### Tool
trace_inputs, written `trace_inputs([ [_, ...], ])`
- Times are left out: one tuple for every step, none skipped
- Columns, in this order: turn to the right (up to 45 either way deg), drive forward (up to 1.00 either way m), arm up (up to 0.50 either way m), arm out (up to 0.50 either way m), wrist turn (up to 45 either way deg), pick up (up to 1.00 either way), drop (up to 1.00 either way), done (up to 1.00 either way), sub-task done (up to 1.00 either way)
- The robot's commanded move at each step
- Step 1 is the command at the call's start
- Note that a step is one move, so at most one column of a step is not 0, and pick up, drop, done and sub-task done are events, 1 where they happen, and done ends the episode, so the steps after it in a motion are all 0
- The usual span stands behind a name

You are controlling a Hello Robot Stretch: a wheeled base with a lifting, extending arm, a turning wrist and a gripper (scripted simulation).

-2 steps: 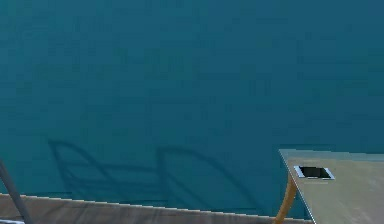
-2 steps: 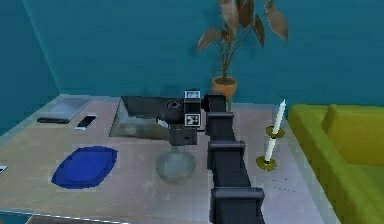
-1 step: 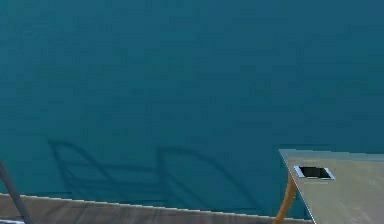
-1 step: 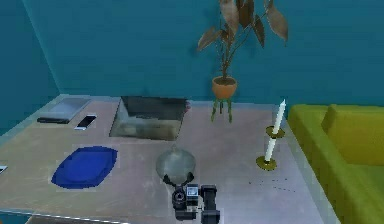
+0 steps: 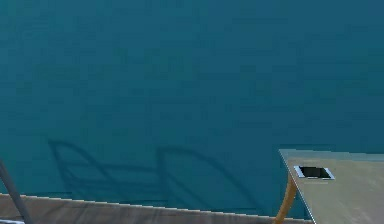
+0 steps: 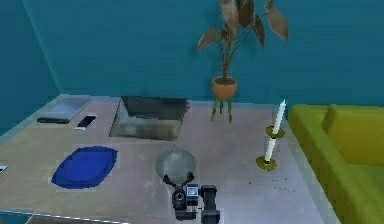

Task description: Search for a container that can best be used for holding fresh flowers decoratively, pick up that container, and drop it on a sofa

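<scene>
Teal walls [image 6: 130,40] back a pale table [image 6: 240,160] beside a green sofa [image 6: 345,150]. We see a rounded grey container [image 6: 178,162] standing near the table's near edge, midway along it, just beyond the gripper [image 6: 184,192]. We cannot tell whether the gripper holds anything.

My hand [image 6: 186,203] sits low in the arm side view. Its far end is lost against a grey round thing [image 6: 178,163] standing on the surface [image 6: 235,150], so I can't tell whether I hold anything or touch it. The sofa [image 6: 350,150] runs off the right edge and the plant [image 6: 240,30] off the top. A small pale thing [image 6: 3,168] at the left edge is cut off. In the forward view the surface's corner [image 5: 350,195] runs off the right and bottom edges, and the flat thing [image 5: 314,172] on it is too small to name.
</scene>
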Motion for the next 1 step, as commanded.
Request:
trace_inputs([
  [0.0, 0.0, 0.1, 0.0, 0.0, 0.0, 0.0, 0.0, 0.0],
])
